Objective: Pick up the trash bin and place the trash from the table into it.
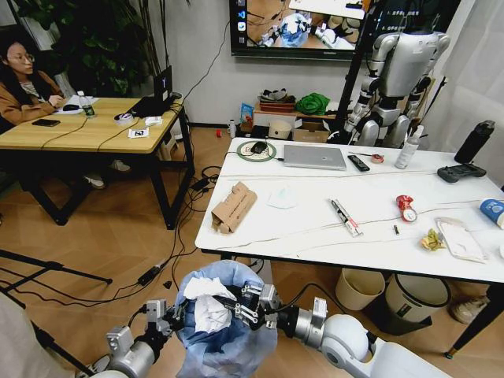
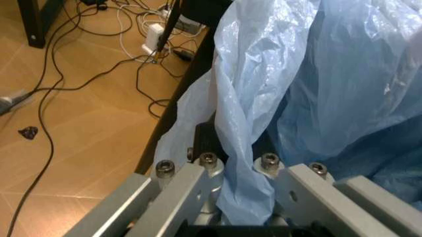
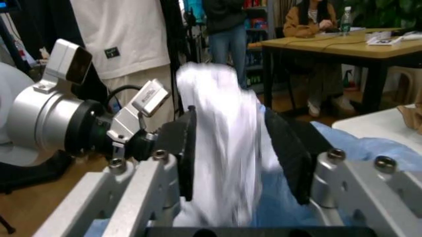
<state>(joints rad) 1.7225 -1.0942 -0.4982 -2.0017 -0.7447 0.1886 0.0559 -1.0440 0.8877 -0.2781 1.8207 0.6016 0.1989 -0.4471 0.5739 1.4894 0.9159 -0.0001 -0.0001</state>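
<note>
The trash bin (image 1: pixel 228 346), lined with a light-blue bag, hangs low in front of me between both arms. My left gripper (image 1: pixel 168 316) is shut on its rim and bag (image 2: pixel 240 148). My right gripper (image 1: pixel 240 309) is over the bin mouth, its pads (image 3: pixel 187 148) apart, and a crumpled white tissue (image 3: pixel 221 148) sits loose between them, blurred. More trash lies on the white table (image 1: pixel 315 236): a torn cardboard box (image 1: pixel 234 207), a tissue (image 1: pixel 282 197), a red can (image 1: pixel 405 206), a yellow wrapper (image 1: pixel 431 240), a clear package (image 1: pixel 461 239) and a blue cup (image 1: pixel 492 211).
A laptop (image 1: pixel 315 157), remote (image 1: pixel 358 163), bottle (image 1: pixel 408 148) and game controller (image 1: pixel 461 172) sit at the table's far side. A cream bin (image 1: pixel 358 287) and a grey-black bin (image 1: pixel 413 299) stand under it. Cables (image 1: pixel 157 268) cross the floor beside a wooden desk (image 1: pixel 87 130).
</note>
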